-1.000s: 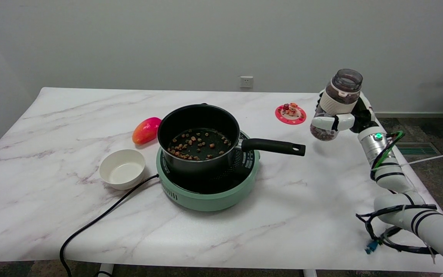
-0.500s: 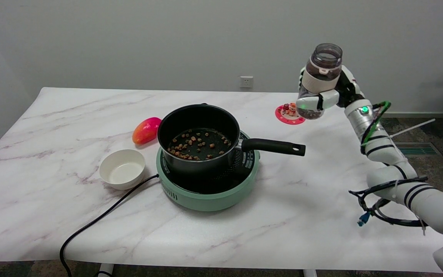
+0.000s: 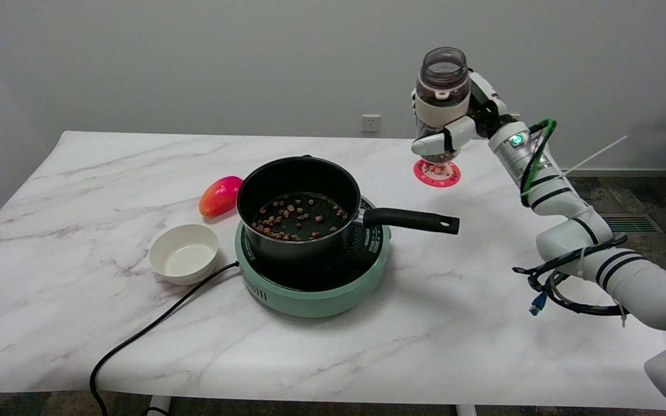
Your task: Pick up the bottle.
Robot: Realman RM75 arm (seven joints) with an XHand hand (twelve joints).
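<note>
An open-topped clear bottle [image 3: 441, 75] with dark pieces inside hangs upright in the air, high above the table's far right. My right hand [image 3: 460, 124] grips it around the lower body, white fingers wrapped across the front. The bottle's base shows just below those fingers. It hovers just above the red coaster [image 3: 437, 172] and to the upper right of the black pot [image 3: 298, 205].
The pot holds several brown pieces and sits on a green cooker [image 3: 313, 274], its handle [image 3: 411, 220] pointing right. A white bowl [image 3: 184, 253], a red-yellow mango [image 3: 219, 195] and a black power cord [image 3: 148, 332] lie left of the cooker.
My right hand has carried the bottle up and to the left, from beside the table's right edge to above the coaster. Nothing else has moved.
</note>
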